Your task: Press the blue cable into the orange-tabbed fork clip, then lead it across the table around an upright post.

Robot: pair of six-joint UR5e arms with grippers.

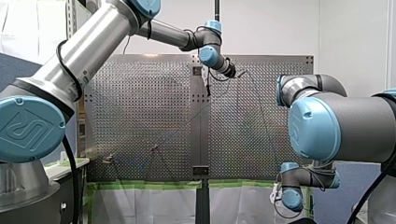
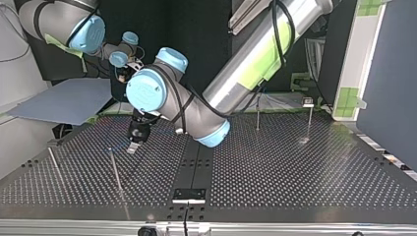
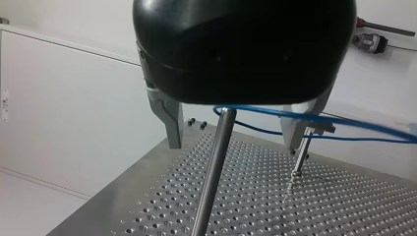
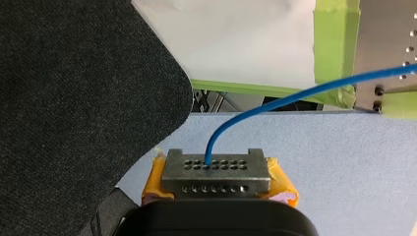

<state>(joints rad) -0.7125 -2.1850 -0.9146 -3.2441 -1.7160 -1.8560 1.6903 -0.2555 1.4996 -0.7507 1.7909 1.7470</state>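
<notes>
Right wrist view gives the best look at the blue cable point(image 4: 295, 95). It comes up out of my right gripper point(image 4: 216, 164), whose fingers are clamped tight on it with yellow pads point(image 4: 282, 186) poking out either side. From there it arcs off toward the green tape point(image 4: 337, 44) by the bench edge. Under that gripper is a blue-grey sheet point(image 4: 344, 162), not the bench itself.

Over in the left wrist view the cable hooks round the top of an upright post point(image 3: 211, 172), right under the black body of my left gripper point(image 3: 233, 143). Two strands run off sideways across one metal finger. Those fingers are wide apart, with the post standing between them. A second post point(image 3: 301, 155) stands further out on the perforated bench point(image 3: 344, 206), near the finger the cable crosses.

Top view has my left arm point(image 2: 255, 64) reaching past the middle, with its gripper low over the bench.
</notes>
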